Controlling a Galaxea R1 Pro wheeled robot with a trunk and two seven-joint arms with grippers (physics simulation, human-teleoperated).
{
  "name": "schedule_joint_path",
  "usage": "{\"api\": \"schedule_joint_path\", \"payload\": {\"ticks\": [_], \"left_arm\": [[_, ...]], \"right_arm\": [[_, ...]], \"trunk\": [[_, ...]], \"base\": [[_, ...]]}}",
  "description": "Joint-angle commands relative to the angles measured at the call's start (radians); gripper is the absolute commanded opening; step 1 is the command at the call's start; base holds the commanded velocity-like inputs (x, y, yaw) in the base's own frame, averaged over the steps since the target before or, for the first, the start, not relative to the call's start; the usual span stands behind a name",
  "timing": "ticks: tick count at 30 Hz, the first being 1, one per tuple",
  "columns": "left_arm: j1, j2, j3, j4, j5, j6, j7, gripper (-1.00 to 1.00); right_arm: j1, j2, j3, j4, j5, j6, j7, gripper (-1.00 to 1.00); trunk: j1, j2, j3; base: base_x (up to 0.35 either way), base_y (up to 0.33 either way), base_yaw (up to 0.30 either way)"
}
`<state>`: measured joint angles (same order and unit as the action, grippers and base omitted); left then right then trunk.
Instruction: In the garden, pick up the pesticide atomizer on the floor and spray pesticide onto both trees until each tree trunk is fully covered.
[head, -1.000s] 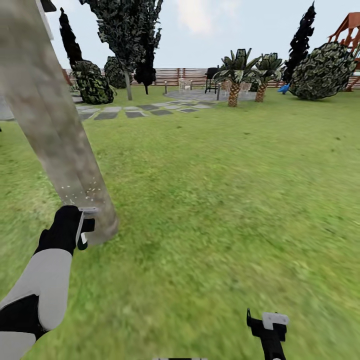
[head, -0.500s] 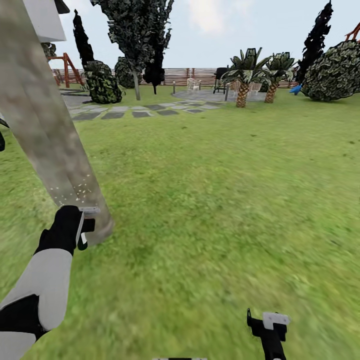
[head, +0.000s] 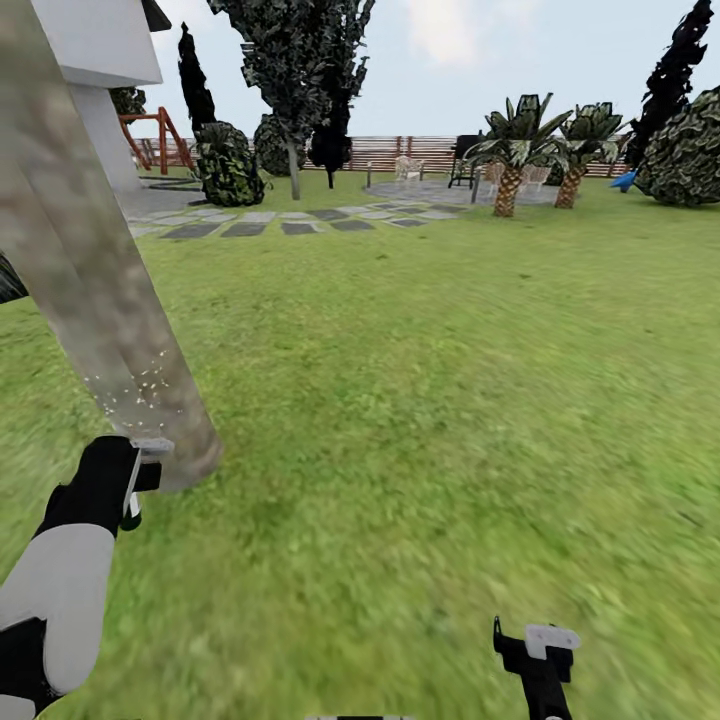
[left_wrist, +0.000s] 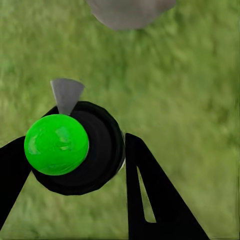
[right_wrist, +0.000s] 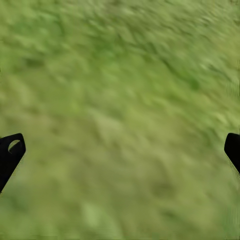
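Left end effector (head: 135, 478) around atomizer (left_wrist: 75, 150)

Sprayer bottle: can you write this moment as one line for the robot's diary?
left gripper: shut on sprayer bottle | white specks: on tree trunk near its base | right gripper: open over grass
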<state>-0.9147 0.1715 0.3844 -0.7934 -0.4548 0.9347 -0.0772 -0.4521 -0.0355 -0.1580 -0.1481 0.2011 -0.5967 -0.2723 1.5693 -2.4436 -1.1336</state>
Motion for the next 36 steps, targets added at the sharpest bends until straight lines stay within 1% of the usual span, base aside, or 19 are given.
{"api": "schedule_joint_path", "payload": {"ticks": [1, 5, 7, 16, 21, 29, 36], "left_arm": [[0.000, -0.005, 0.002, 0.003, -0.010, 0.003, -0.008, -1.00], [0.000, -0.037, 0.002, 0.002, -0.008, 0.003, -0.007, -1.00], [0.000, -0.041, 0.003, -0.001, -0.009, 0.003, -0.007, -1.00], [0.000, -0.032, 0.005, -0.006, -0.015, 0.003, -0.007, -1.00], [0.000, -0.031, 0.008, -0.006, -0.016, 0.003, -0.006, -1.00], [0.000, -0.029, 0.010, -0.006, -0.018, 0.003, -0.006, -1.00], [0.000, -0.030, 0.006, -0.006, -0.016, 0.003, -0.006, -1.00]], "right_arm": [[0.000, 0.000, -0.006, 0.001, 0.011, -0.002, -0.004, 1.00], [0.000, 0.000, -0.006, 0.001, 0.011, -0.002, -0.004, 1.00], [0.000, 0.000, -0.006, 0.001, 0.011, -0.002, -0.004, 1.00], [0.000, 0.000, -0.006, 0.001, 0.011, -0.002, -0.004, 1.00], [0.000, 0.000, -0.006, 0.001, 0.011, -0.002, -0.004, 1.00], [0.000, 0.000, -0.006, 0.001, 0.011, -0.002, -0.004, 1.00], [0.000, 0.000, -0.006, 0.001, 0.011, -0.002, -0.003, 1.00]], "trunk": [[0.000, 0.000, -0.001], [0.000, 0.000, -0.001], [0.000, 0.000, -0.001], [0.000, 0.000, -0.001], [0.000, 0.000, -0.001], [0.000, 0.000, -0.001], [0.000, 0.000, -0.001]], "base": [[0.176, -0.246, 0.276], [0.217, -0.212, 0.277], [0.238, -0.191, 0.180], [0.228, -0.196, 0.016], [0.057, -0.260, 0.013], [0.016, -0.272, 0.248], [0.211, -0.215, 0.277]]}}
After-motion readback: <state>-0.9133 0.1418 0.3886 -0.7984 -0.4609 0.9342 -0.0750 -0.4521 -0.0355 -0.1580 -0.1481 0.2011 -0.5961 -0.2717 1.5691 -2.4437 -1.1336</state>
